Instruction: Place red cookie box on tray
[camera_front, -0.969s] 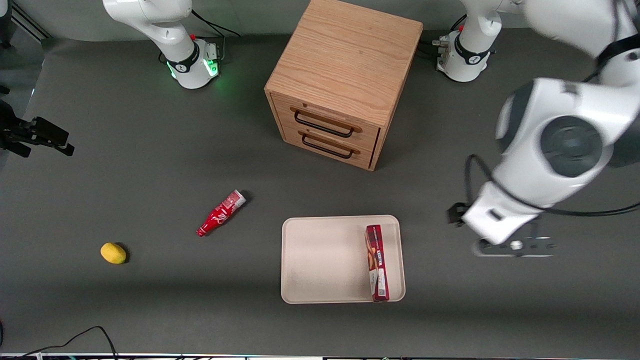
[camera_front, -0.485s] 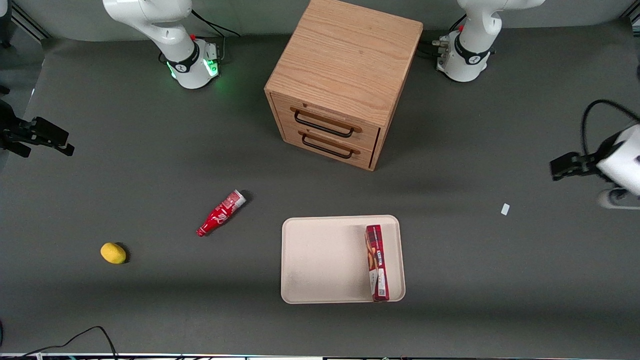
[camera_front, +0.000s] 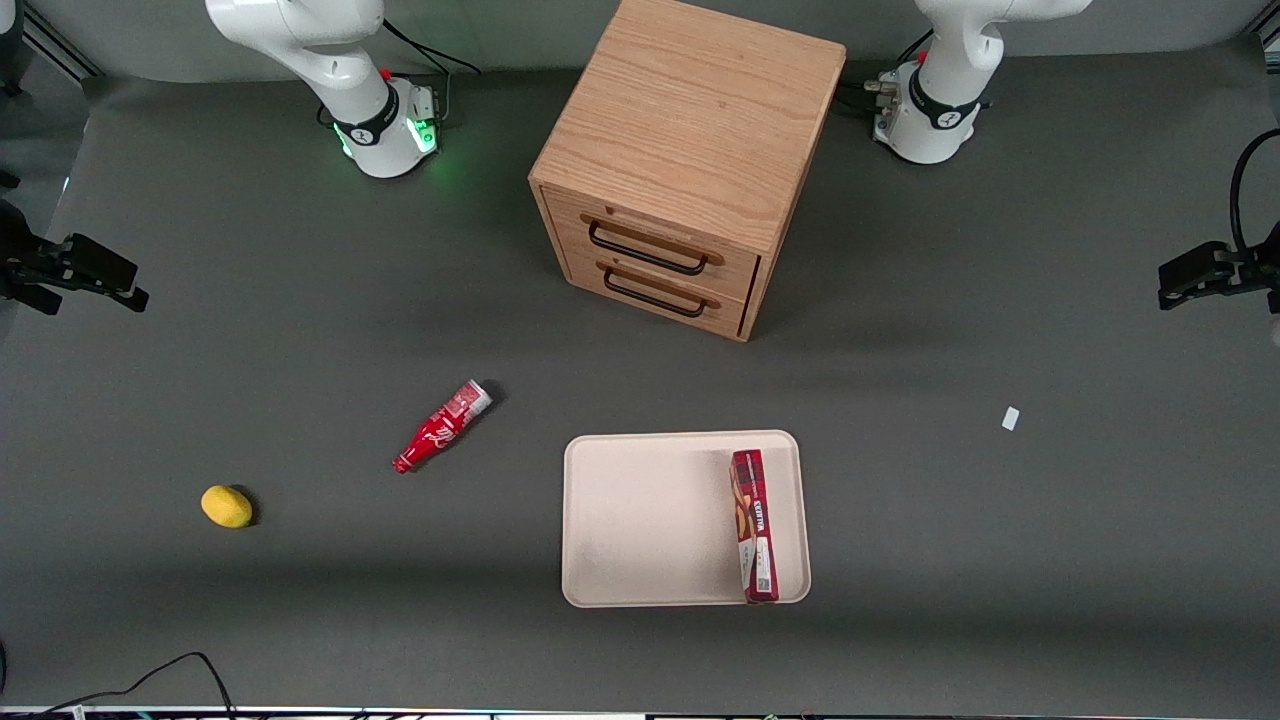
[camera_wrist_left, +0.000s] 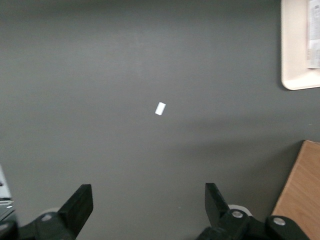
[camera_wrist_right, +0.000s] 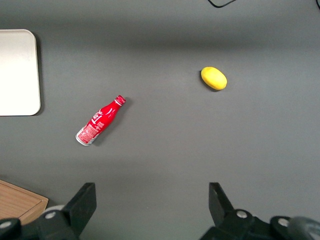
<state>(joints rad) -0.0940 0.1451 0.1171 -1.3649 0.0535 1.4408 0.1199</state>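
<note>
The red cookie box (camera_front: 755, 525) lies flat on the cream tray (camera_front: 650, 520), along the tray's short side toward the working arm's end. One end of the box reaches the rim nearest the front camera. My left gripper (camera_wrist_left: 148, 194) hangs open and empty above bare grey table, well away from the tray toward the working arm's end. Only a dark part of it shows at the edge of the front view. The left wrist view catches a corner of the tray (camera_wrist_left: 295, 50) and the box's white label (camera_wrist_left: 314, 47).
A wooden drawer cabinet (camera_front: 690, 160) stands farther from the front camera than the tray, with both drawers shut. A small red bottle (camera_front: 442, 425) and a lemon (camera_front: 227, 506) lie toward the parked arm's end. A white scrap (camera_front: 1010, 418) lies on the table under my gripper.
My left arm has pulled away from beside the tray toward the working arm's end and farther from the front camera, nearly leaving the view. The cookie box stays put on the tray.
</note>
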